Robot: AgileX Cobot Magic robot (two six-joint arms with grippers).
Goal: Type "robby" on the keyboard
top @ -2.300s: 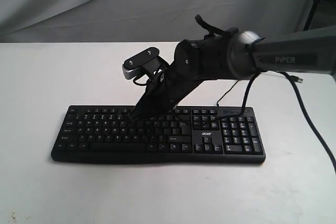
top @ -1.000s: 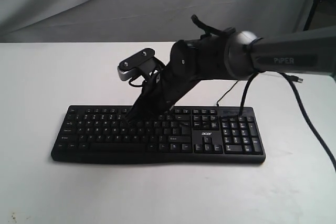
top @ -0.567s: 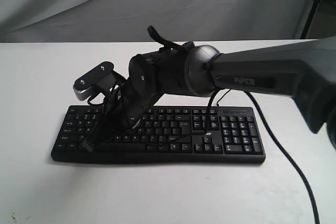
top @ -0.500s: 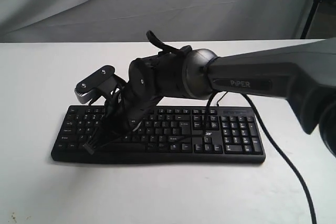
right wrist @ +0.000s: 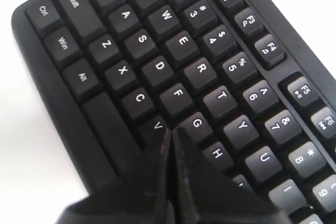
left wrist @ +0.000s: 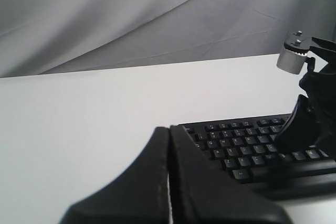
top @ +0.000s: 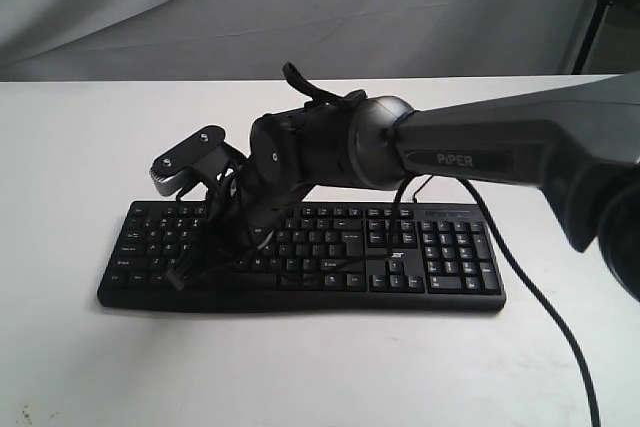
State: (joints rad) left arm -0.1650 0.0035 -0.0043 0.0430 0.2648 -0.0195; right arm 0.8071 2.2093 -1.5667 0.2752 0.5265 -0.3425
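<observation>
Right end effector (right wrist: pixel 170 134) fully closed, empty, tip at keyboard (right wrist: pixel 157 69) V/G keys; left end effector (left wrist: pixel 169 132) closed, empty, off keyboard.

A wide black keyboard (top: pixel 350 247) with white key legends is laid flat and upright on the white table (top: pixel 90 147), its long side running across the exterior view, the number pad (top: pixel 460 257) at its right end.
</observation>
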